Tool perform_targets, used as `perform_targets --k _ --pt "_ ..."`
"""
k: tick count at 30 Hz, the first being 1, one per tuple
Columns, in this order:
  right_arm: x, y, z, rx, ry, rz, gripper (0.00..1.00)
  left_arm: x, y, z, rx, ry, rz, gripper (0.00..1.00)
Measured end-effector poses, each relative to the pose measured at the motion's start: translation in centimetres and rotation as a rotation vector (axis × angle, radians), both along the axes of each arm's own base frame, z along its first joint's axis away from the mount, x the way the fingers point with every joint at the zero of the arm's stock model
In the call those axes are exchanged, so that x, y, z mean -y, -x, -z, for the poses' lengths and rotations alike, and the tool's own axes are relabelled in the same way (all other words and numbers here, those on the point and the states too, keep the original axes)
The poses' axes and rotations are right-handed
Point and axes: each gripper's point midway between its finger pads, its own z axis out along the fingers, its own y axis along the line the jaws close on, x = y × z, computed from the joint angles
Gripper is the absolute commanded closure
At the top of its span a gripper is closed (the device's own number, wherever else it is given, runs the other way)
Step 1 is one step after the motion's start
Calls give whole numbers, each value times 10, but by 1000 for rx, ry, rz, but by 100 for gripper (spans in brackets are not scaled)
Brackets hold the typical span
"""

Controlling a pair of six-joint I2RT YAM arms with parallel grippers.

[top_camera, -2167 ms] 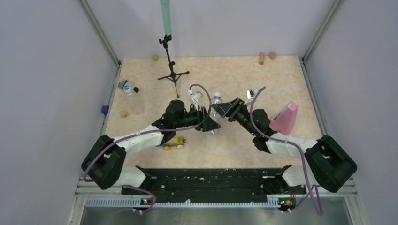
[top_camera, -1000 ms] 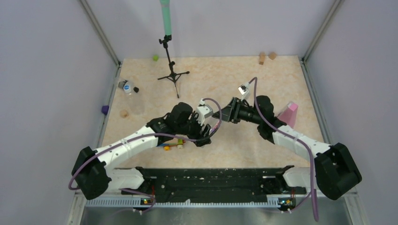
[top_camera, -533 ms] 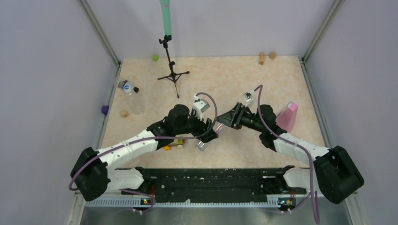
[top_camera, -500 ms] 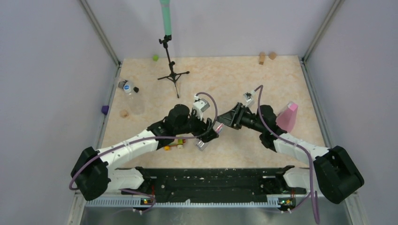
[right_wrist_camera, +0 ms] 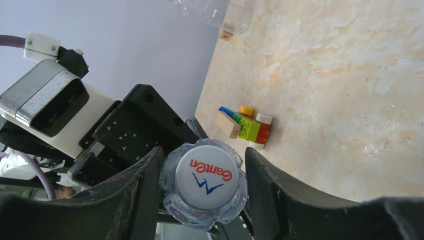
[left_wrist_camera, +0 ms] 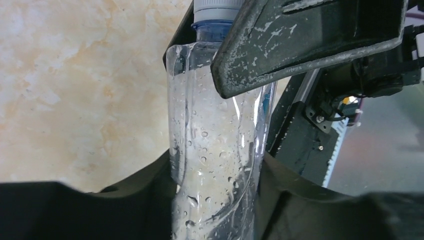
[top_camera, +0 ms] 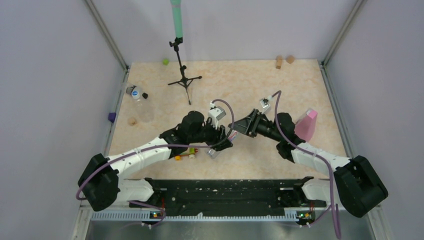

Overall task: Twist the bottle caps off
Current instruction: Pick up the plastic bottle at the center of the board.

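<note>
Lavender walls close in a beige marbled surface. Near its left edge a clear bottle stands upright, with a white-and-blue cap on top and a small black cap close by; whether either is screwed on cannot be told. A purple block sits at the edge, a tan block just beside it, and a green block far back near a black tripod stand. A cluster of toy bricks lies beside the left forearm. At mid-surface the left pincer is closed on the wet body of a second bottle, which slants with its base toward the near edge and its neck toward the right arm. The right pincer is closed partway over that capped end: its fingers flank the white bottle cap printed GanTen, against the clear plastic ringing it. Further right stands a pink wedge, and two brown blocks sit by the far right corner.
</note>
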Motion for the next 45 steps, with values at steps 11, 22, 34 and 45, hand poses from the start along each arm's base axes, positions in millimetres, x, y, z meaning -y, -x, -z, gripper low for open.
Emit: perform_targets --k 11,22,34,45 --pt "2 5 6 -4 49 -11 28 -1 7 7 -5 -39 41 87" --pt "38 -7 -5 35 374 116 17 -44 -25 4 163 -163 -169 88" --pt "72 32 -3 41 452 138 7 -67 -17 24 280 -171 -171 85" --pt "46 39 -9 36 305 36 24 -82 -23 12 526 -380 24 83"
